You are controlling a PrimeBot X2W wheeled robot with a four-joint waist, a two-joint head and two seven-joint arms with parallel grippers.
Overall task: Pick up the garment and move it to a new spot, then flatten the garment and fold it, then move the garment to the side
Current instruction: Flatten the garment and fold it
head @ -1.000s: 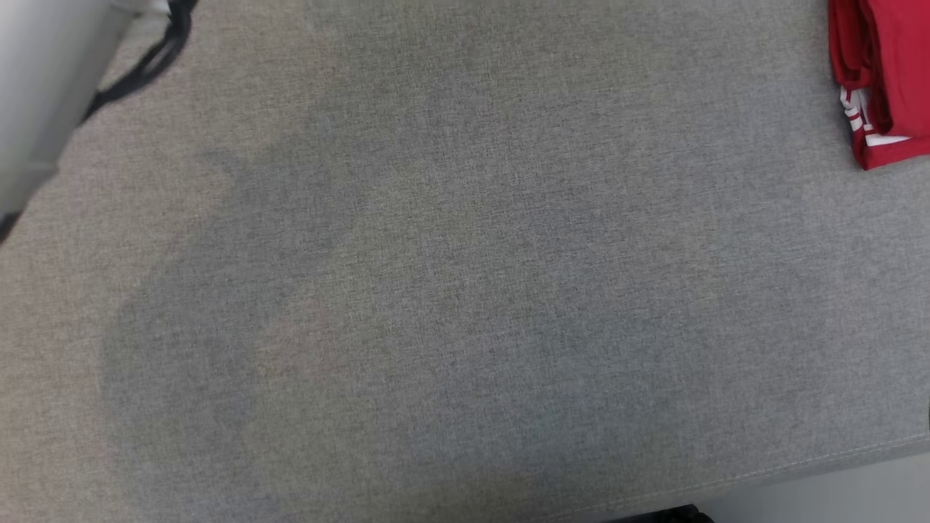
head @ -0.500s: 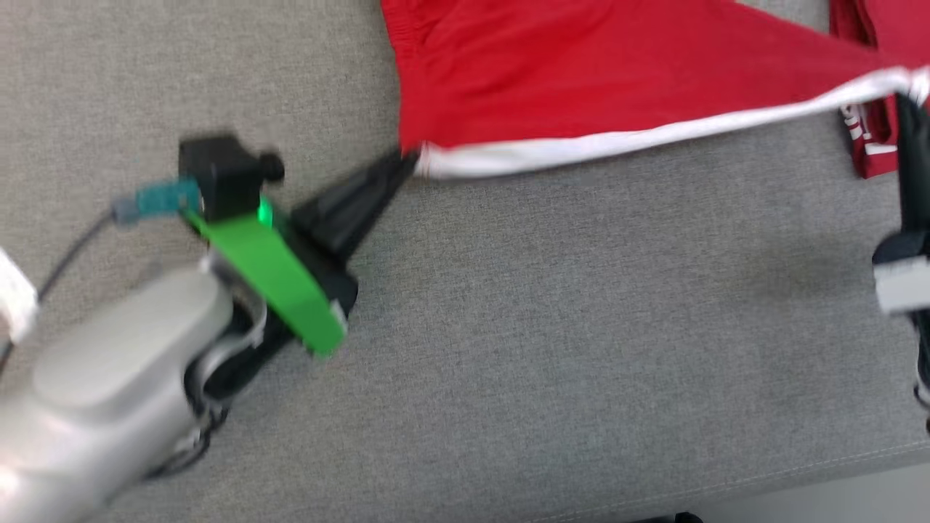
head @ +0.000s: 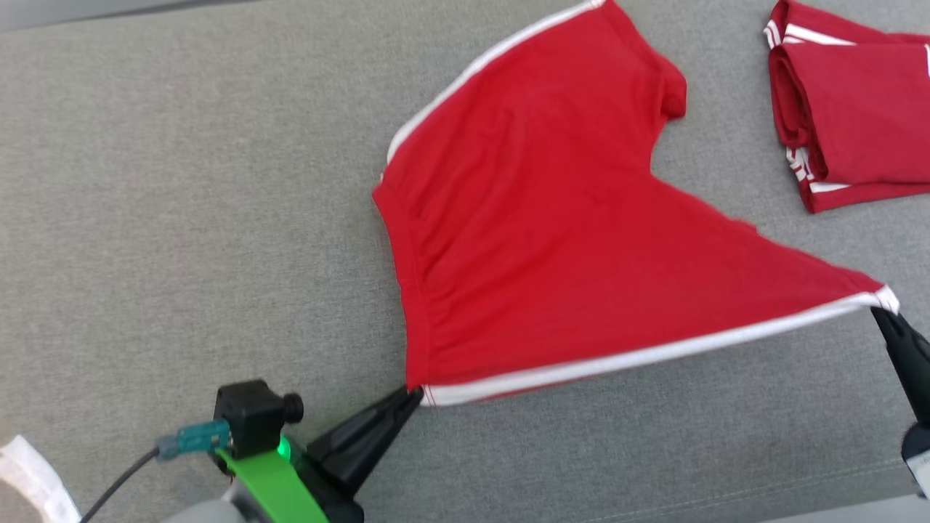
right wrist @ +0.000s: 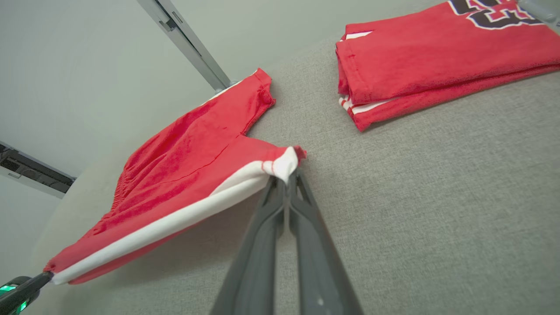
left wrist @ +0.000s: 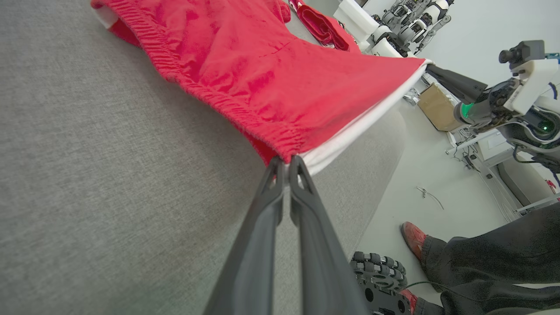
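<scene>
— Shorts (head: 552,240), where were they?

— On the grey cushion (head: 182,218). The far leg rested flat, and the white-striped side edge was pulled taut and raised between the arms. The left gripper (head: 414,395) was clamped on the waistband corner and the right gripper (head: 881,314) pinched the leg-hem corner.

— Room around them?

— Bare cushion stretched wide to the left. A folded red pile (head: 850,131) lay at the far right, apart from the shorts. The cushion's seamed front edge (head: 799,471) ran near the taut stripe.

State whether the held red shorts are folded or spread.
Spread: red shorts stretched between left fingers and right fingers, both legs showing.
</scene>
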